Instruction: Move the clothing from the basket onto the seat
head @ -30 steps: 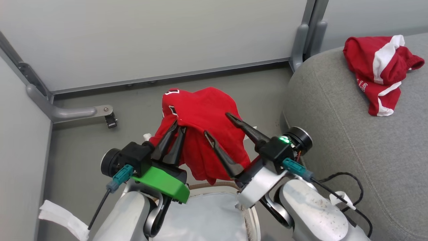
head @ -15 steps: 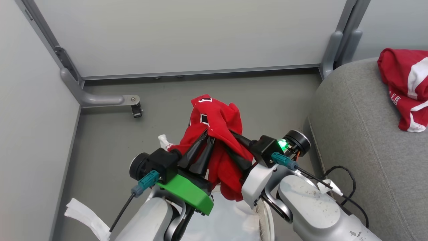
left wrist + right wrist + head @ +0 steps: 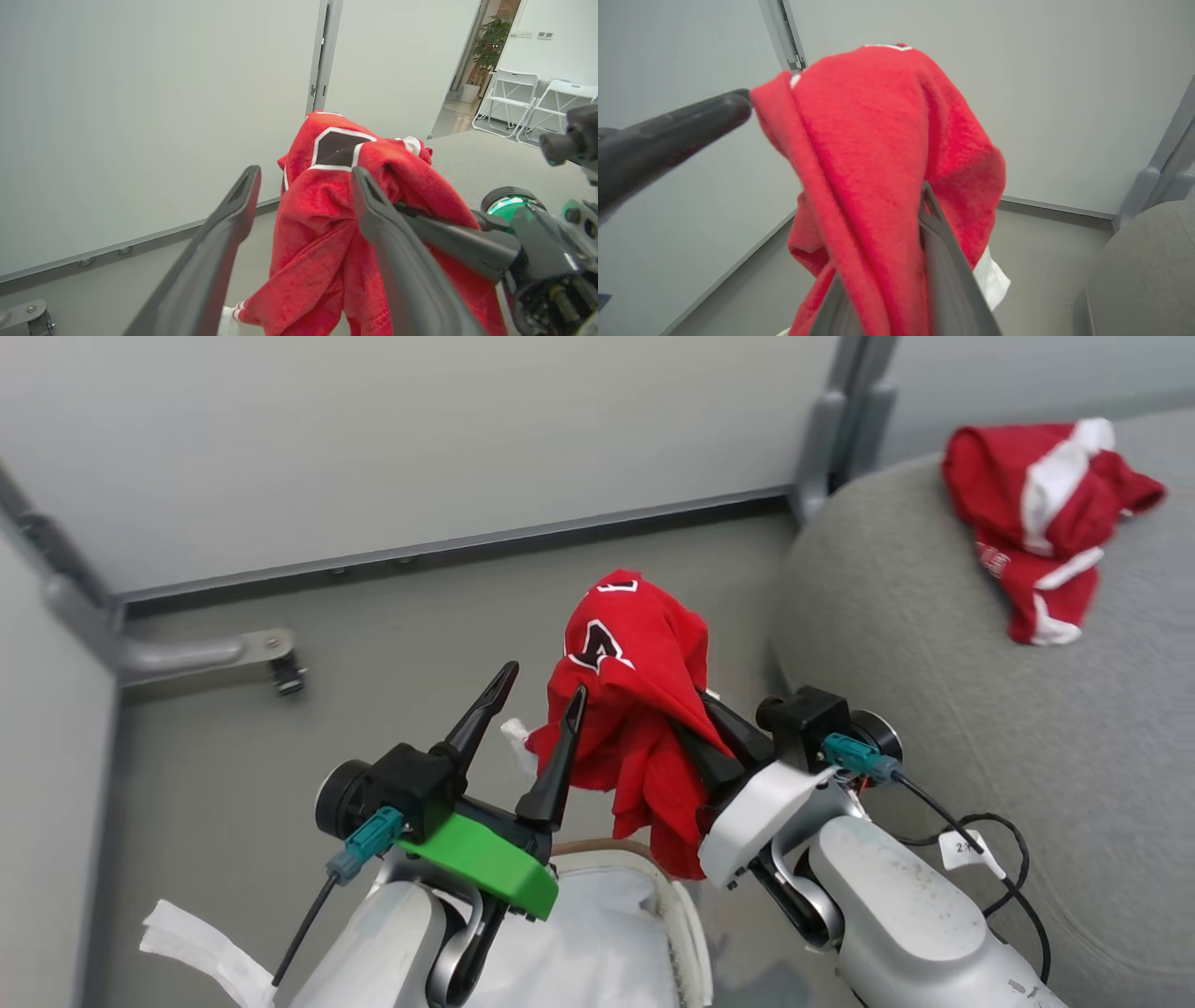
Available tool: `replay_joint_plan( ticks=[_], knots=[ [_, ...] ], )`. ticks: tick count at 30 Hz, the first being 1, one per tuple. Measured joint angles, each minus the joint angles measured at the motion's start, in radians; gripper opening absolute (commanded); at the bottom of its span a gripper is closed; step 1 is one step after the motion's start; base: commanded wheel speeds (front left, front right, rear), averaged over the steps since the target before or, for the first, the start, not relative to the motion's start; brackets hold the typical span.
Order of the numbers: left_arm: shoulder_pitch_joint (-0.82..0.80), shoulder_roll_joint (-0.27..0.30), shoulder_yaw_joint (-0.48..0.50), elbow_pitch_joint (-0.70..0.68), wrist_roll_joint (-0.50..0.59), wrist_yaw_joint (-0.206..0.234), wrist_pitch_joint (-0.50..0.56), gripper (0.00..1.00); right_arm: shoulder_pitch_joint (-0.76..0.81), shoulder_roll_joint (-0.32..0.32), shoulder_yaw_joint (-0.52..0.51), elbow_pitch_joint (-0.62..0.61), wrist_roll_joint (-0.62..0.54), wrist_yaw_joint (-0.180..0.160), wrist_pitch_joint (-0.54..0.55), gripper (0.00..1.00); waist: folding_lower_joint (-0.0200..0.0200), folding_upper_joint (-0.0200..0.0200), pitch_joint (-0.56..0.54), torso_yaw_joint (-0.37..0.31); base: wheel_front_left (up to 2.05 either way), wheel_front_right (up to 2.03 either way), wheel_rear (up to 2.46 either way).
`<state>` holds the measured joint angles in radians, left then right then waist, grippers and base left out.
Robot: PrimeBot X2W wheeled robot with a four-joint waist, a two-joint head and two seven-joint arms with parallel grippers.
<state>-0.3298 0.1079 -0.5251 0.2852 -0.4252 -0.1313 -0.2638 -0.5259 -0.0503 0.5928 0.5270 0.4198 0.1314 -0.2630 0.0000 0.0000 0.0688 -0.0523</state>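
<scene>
Right now the red garment (image 3: 644,653) hangs in the air above the basket (image 3: 607,847), bunched over the right claw (image 3: 693,735), which is pinched narrow on a fold of it; the cloth peaks above the fingers and its loose ends trail down toward the basket's rim. The left claw (image 3: 540,695) stands wide with nothing between its fingers, though its inner finger sits just beside the cloth's edge, perhaps brushing it. The other red garment (image 3: 1036,523) already lies crumpled on the seat (image 3: 915,663), well apart from the arms, so 1 of the 2 pieces looks delivered and this 1 needs the carry across. The main risk, as I judge it, is the grip: only 1 claw holds a thick, slippery bundle by a small fold, and how much cloth lies between the fingers is hidden. A quick swing to the right could let it slide off onto the floor (image 3: 373,709) in the gap between basket and seat. The trailing hem could also catch on the basket's rim, or on the left claw's nearby finger, and drag the fold out.
</scene>
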Motion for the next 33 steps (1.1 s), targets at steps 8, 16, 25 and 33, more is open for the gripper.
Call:
replay_joint_plan(
  ticks=[8, 16, 25, 33],
  knots=[
    [0.001, 0.008, 0.004, 0.009, 0.016, 0.000, 0.000, 1.00, 0.043, -0.001, -0.097, -0.057, 0.069, 0.000, 0.000, 0.00, 0.0000, 0.0000, 0.022, -0.189, 0.00, 0.00, 0.00],
    [0.002, 0.024, -0.009, 0.016, 0.025, 0.000, 0.000, 1.00, 0.098, -0.001, -0.197, -0.078, 0.010, 0.000, 0.000, 0.00, 0.0000, 0.0000, 0.049, -0.371, 0.00, 0.00, 0.00],
    [-0.001, 0.063, -0.037, 0.024, 0.022, 0.000, 0.000, 1.00, 0.117, 0.000, -0.324, -0.112, -0.033, 0.000, 0.000, 0.00, 0.0000, 0.0000, 0.127, -0.466, 0.00, 0.00, 0.00],
    [-0.036, 0.138, -0.086, 0.021, 0.012, 0.000, 0.000, 1.00, -0.120, -0.008, -0.551, 0.036, -0.100, 0.000, 0.000, 0.00, 0.0000, 0.0000, 0.235, -0.453, 0.00, 0.00, 0.00]
  ],
)
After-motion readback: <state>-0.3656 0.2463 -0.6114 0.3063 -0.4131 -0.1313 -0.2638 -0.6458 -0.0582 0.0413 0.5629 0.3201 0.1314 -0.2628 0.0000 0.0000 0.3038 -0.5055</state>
